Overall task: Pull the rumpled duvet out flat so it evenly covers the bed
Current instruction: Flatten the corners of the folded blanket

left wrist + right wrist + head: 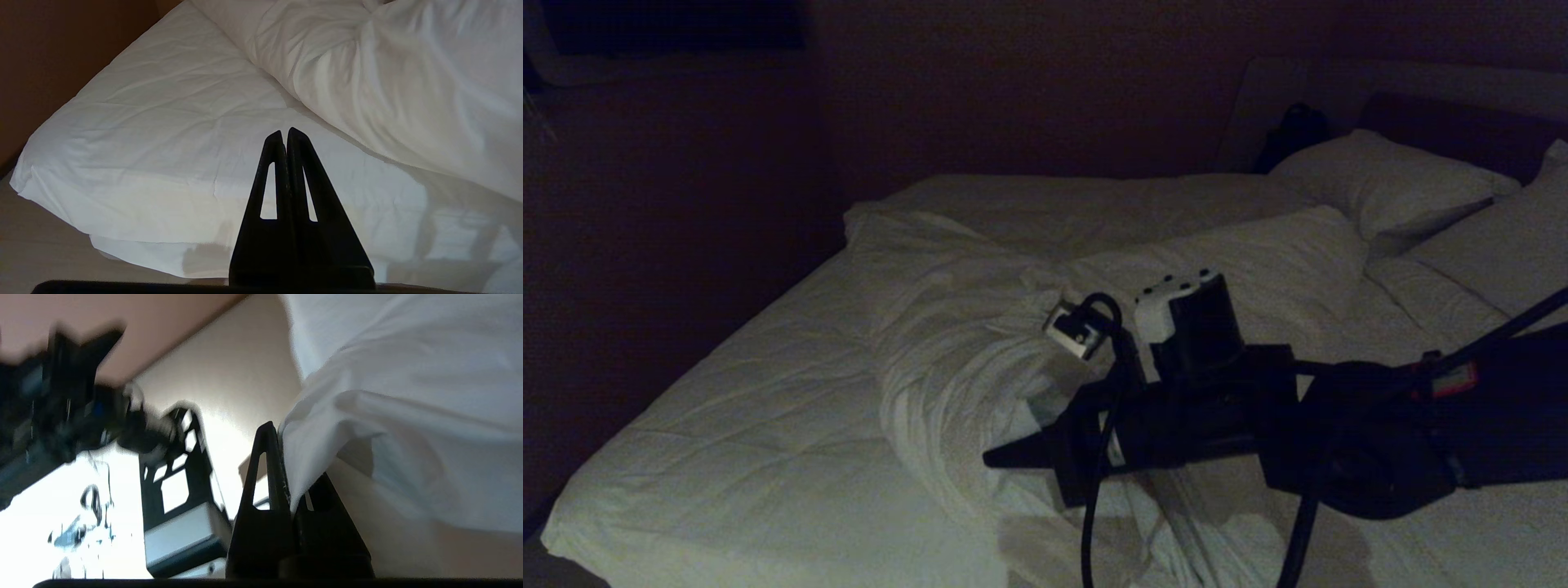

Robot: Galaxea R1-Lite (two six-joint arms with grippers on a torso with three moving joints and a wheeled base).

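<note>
Bed (727, 425): a wide white mattress is seen in the head view, its near left corner bare and faintly quilted; the same bare corner (155, 134) is shown in the left wrist view.
Duvet (964, 327): it is bunched into a creased ridge that runs from the far left of the bed down toward the near edge, so the left part of the mattress is left uncovered. In the left wrist view the puffy mass (388, 81) is piled beside the bare sheet.
Pillows (1388, 184): white ones are laid at the head of the bed, to the right, against a dark headboard (1462, 131).
Right gripper (1005, 457): it is held over the near part of the duvet ridge, pointing toward the left side of the bed. In the right wrist view its jaws are closed (280, 435), and a fold of the white duvet (388, 396) is pinched between them and hangs away from the tips.
Left gripper (284, 134): it is seen in its own wrist view, fingers pressed together with nothing between them, held low at the foot corner of the bed and apart from the cloth.
Wall (1013, 82): a dark surface is seen behind the bed.
Right wrist view, background: a blurred dark frame (179, 465) is seen; what it is cannot be told.
</note>
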